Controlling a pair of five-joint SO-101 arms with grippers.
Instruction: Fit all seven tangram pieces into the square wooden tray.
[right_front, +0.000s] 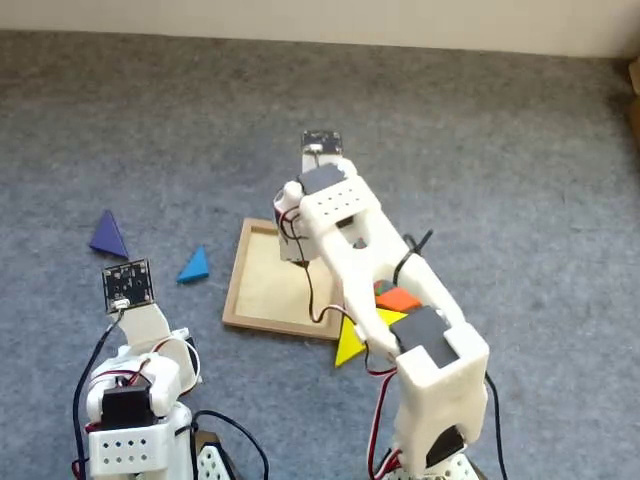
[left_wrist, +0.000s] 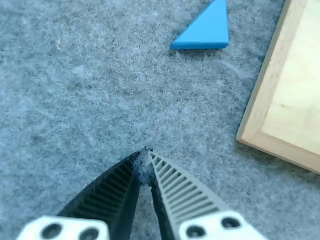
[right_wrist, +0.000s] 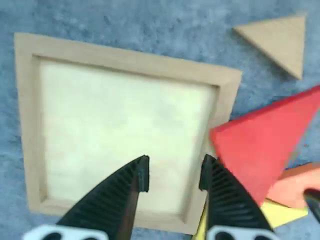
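2 triangles (right_front: 109, 236) (right_front: 194, 266) lie left of the tray (right_front: 265, 288).

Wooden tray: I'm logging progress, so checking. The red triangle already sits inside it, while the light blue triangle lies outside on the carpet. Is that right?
Not quite. The red triangle is not inside the wooden tray; the right wrist view shows it outside, beside the tray's rim. The light blue triangle does lie outside on the carpet.

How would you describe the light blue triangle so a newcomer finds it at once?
Find the square wooden tray in the middle of the grey carpet. Two blue triangles lie left of it in the high view. The light blue triangle is the smaller one nearer the tray; the dark blue triangle lies farther out.
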